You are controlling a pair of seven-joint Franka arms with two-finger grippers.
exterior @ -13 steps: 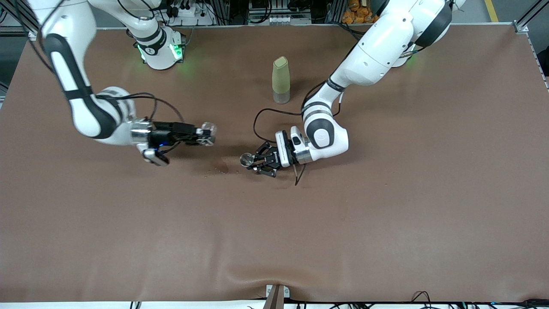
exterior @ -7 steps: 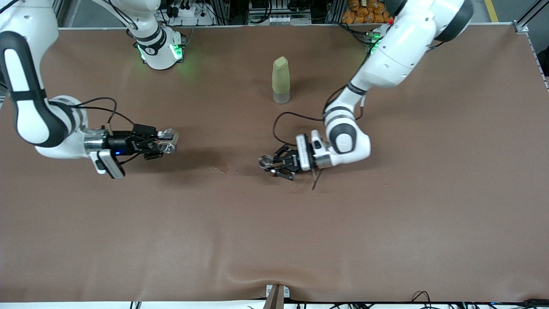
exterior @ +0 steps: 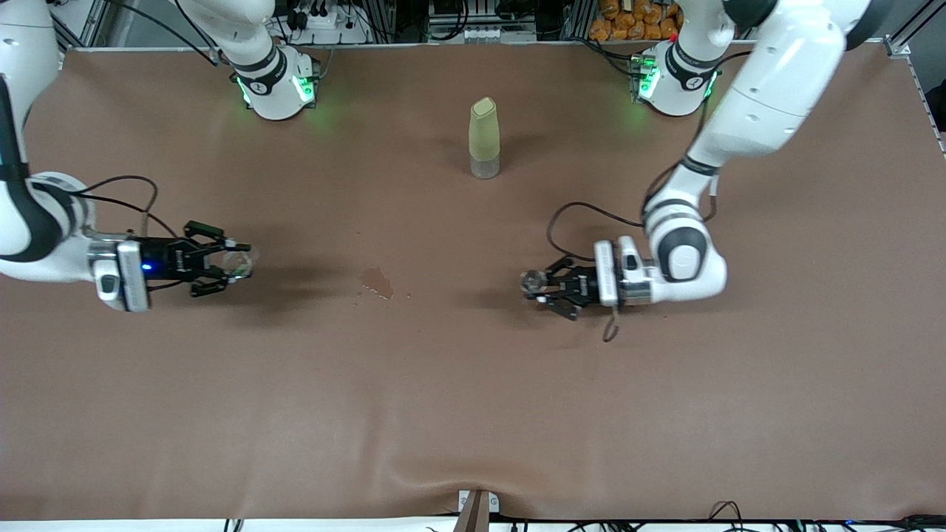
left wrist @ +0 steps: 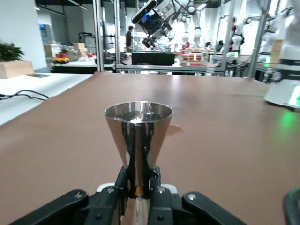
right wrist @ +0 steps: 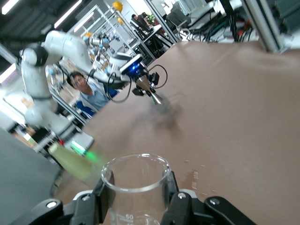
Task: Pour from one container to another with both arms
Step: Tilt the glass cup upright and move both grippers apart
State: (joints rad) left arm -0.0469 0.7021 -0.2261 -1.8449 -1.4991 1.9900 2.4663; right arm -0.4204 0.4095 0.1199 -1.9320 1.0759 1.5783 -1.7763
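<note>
Overhead, front view: olive bottle [exterior: 484, 139] stands mid-table between the arm bases. Right gripper [exterior: 235, 259], closed on glass cup [exterior: 241, 261], is over the table toward the right arm's end from the bottle. Left gripper [exterior: 533, 284], clamped on jigger [exterior: 531, 280], is toward the left arm's end. Wet spot [exterior: 376, 283] lies nearer the camera than the bottle.

Left wrist view: fingers [left wrist: 123, 180] pinch jigger [left wrist: 138, 136] at the waist, upright.

Right wrist view: fingers [right wrist: 102, 197] grip cup [right wrist: 136, 187] on both sides; bottle [right wrist: 72, 164] blurred.

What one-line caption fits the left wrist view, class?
Left gripper shut on the upright silvery jigger over the brown table.
</note>
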